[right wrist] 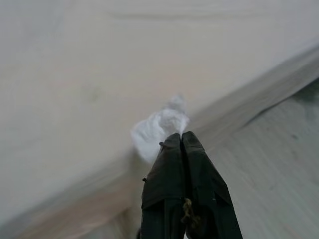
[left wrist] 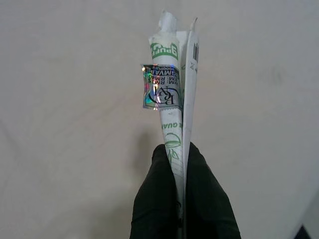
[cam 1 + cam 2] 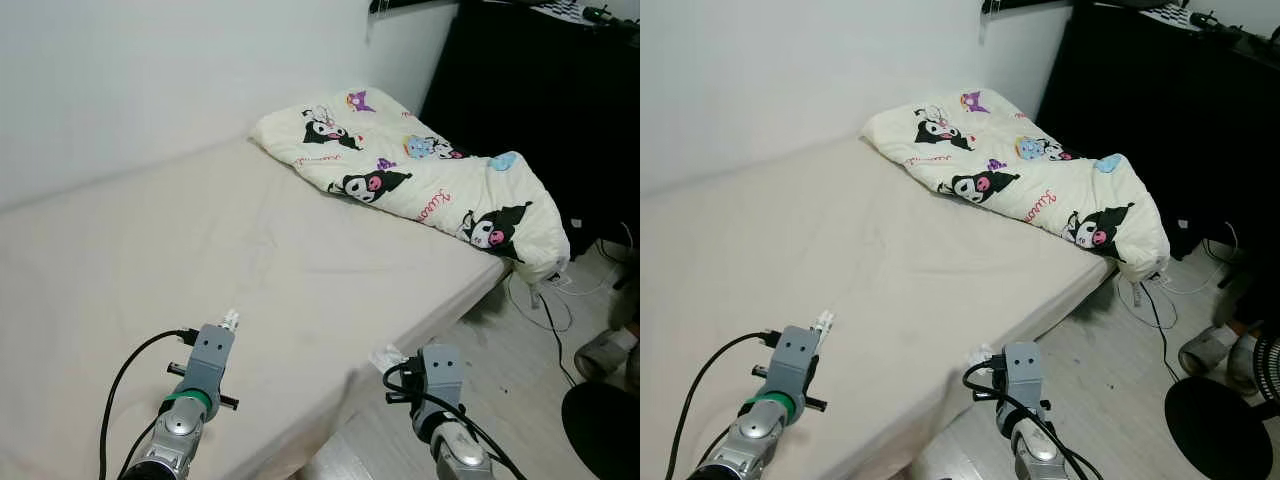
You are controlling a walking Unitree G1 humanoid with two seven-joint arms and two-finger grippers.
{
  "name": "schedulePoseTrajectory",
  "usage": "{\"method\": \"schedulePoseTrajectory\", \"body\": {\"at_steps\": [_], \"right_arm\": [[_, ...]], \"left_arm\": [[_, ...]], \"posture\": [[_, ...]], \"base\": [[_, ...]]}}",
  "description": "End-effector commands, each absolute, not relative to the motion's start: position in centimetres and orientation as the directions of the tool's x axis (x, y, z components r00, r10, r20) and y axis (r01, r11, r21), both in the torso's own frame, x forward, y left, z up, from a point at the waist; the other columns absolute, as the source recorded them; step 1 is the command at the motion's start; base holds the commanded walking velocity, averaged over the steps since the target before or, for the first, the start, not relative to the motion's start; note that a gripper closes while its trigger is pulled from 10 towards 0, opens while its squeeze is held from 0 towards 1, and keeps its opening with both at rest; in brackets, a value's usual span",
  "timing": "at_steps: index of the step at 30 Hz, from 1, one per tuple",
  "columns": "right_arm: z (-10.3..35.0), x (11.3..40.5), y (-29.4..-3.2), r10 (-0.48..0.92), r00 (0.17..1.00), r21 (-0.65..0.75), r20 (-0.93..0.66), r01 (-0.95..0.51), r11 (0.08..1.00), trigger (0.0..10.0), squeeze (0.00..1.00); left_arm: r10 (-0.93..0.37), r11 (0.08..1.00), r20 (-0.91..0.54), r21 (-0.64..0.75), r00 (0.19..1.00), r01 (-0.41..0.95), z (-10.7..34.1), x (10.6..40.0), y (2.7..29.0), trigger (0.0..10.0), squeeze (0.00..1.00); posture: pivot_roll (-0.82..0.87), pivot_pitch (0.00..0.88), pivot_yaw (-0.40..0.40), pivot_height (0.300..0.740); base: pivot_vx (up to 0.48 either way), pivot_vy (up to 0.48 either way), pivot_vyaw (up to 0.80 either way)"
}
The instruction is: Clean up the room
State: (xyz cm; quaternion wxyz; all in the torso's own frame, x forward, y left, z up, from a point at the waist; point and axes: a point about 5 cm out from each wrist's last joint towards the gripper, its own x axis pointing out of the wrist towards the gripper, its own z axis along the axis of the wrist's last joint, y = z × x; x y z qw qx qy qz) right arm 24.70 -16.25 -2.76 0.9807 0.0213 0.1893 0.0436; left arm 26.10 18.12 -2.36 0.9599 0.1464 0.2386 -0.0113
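Grippers both busy at the near edge of the bed [image 3: 200,260]. The left gripper [image 2: 180,149] hangs over the pale sheet, black fingers [image 2: 154,199] pinched tight on a folded white wrapper [image 2: 175,94] with green print and a shiny sticker. The right gripper [image 1: 182,137] sits just off the mattress edge, above the floor [image 3: 500,380], its fingers pressed together on a crumpled white tissue [image 1: 158,127]. Up at the far corner, a cartoon-print blanket [image 3: 420,175] lies bunched, its end drooping over the side.
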Motion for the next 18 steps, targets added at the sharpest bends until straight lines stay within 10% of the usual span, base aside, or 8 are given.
{"method": "schedulePoseTrajectory", "body": {"at_steps": [1, 9, 18], "right_arm": [[-3.52, 23.83, -16.72, 0.075, 0.909, 0.067, -0.410, -0.052, 0.996, 10.0, 0.00], [-3.52, 23.82, -16.72, 0.077, 0.909, 0.060, -0.410, -0.057, 0.997, 10.0, 0.00], [-3.48, 23.88, -16.67, 0.083, 0.909, 0.056, -0.409, -0.066, 0.996, 10.0, 0.00]], "left_arm": [[0.037, 0.958, -0.479, 0.266, 0.877, 0.105, -2.76, 25.74, 17.77, 10.0, 0.00], [0.037, 0.958, -0.480, 0.268, 0.876, 0.107, -2.77, 25.71, 17.79, 10.0, 0.00], [0.038, 0.957, -0.480, 0.269, 0.876, 0.106, -2.77, 25.73, 17.79, 10.0, 0.00]], "posture": [[0.02, 0.000, 0.009, 0.740], [0.02, 0.000, 0.008, 0.740], [0.02, 0.000, 0.007, 0.740]], "base": [[-0.270, 0.000, -0.80], [-0.273, 0.000, -0.80], [-0.321, 0.000, 0.00]]}}
